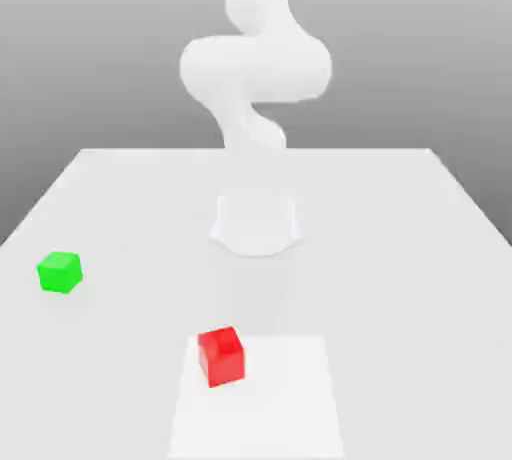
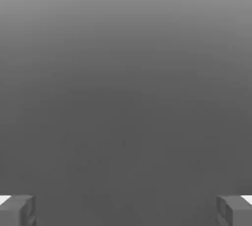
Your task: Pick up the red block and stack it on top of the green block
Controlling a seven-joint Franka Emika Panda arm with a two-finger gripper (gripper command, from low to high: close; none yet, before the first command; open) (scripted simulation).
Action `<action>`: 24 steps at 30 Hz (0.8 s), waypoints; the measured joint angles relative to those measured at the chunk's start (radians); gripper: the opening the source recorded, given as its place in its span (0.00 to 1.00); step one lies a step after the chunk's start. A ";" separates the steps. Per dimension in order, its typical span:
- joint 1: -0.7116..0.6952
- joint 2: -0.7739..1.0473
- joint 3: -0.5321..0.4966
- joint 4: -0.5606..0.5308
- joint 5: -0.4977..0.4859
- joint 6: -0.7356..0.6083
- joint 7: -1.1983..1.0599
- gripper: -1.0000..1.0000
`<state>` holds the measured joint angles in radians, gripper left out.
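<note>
Exterior view faces the arm (image 1: pixel 255 68) across the table (image 1: pixel 400 248), elevated.

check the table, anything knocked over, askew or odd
Nothing stands out. The red block and green block both sit flat on the table, well apart, neither tipped nor damaged.

The red block (image 1: pixel 221 355) has smooth, plain faces with a slight gloss, like moulded plastic. The green block (image 1: pixel 59 272) looks equally smooth and plain, but flatter in sheen. The table (image 1: pixel 400 248) is a smooth, matt white surface. The arm (image 1: pixel 255 63) is smooth white with a soft sheen. The fingers (image 2: pixel 17 210) look matt grey.
</note>
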<state>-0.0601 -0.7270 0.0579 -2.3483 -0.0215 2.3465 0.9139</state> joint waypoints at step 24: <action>-0.325 0.692 0.203 -0.456 0.011 0.441 0.924 0.50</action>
<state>-0.3852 -0.0351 0.2605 -2.8042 -0.0101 2.7870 1.8376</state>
